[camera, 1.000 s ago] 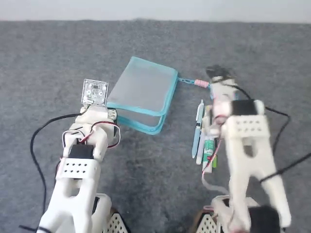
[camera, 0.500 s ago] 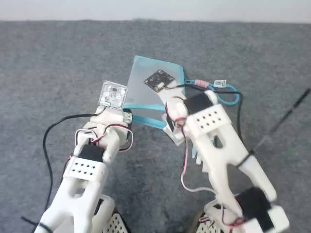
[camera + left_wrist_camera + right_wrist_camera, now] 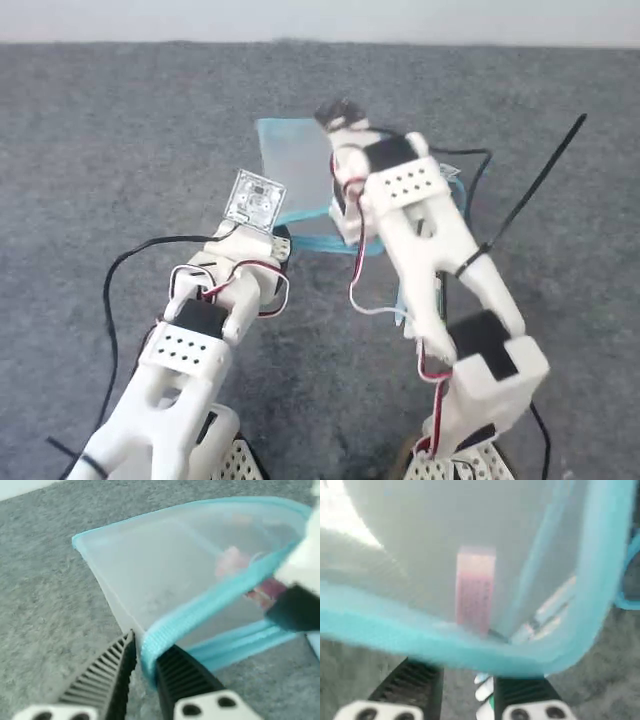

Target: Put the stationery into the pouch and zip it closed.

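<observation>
The pouch point(image 3: 295, 160) lies on the grey counter point(image 3: 120, 130), a little beyond the middle, with both arms at it. It is a see-through pouch with a teal band round its edge.

The left arm comes up from the near left. The left gripper point(image 3: 147, 647) is clenched on the teal band at the pouch's near corner, and the fabric is pinched tight between its two ribbed jaws. From that pinch the upper lip arches up and away. The lower lip point(image 3: 240, 642) lies apart from it below, so the mouth stands open.

The right arm leans in from the near right and hangs across the right half of the pouch, covering that side from above. The right gripper point(image 3: 466, 676) sits just at the teal lip, with the clear wall of the pouch right in front of it. I cannot tell whether it is grasping anything. A small white and green bit point(image 3: 482, 692) shows close against it, too blurred to name.

A pink piece point(image 3: 475, 592) shows through the clear wall, but I cannot tell if it lies inside the pouch or behind it.

A pale blue sliver of the pens point(image 3: 401, 298) peeks out on the counter beside the right arm. A black cable point(image 3: 110, 290) loops over the counter by the left arm.
</observation>
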Tool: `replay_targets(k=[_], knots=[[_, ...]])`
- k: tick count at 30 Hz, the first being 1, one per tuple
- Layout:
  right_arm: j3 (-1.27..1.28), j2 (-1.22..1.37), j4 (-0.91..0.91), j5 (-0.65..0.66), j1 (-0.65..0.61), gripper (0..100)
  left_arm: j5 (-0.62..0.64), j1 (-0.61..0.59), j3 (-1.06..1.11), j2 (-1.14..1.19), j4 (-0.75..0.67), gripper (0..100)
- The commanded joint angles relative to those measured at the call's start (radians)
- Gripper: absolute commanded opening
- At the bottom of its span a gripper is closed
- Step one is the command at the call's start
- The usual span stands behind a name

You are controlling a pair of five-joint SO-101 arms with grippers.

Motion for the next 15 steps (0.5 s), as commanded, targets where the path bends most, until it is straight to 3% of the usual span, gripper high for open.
replay_targets(k=[1,4,9,15], knots=[[-0.181,0.027,0.036,-0.037,0.022,1.0,0.005,0.014,-0.019,-0.006,0.003,1],[-0.249,0.067,0.079,-0.034,-0.019,3.4,0.005,0.014,-0.019,-0.006,0.003,1],[-0.276,0.088,0.093,-0.008,-0.081,16.9,0.005,0.008,-0.019,-0.006,0.003,1],[-0.278,0.087,0.087,0.051,-0.114,18.0,0.005,0.005,-0.019,-0.006,0.003,1]])
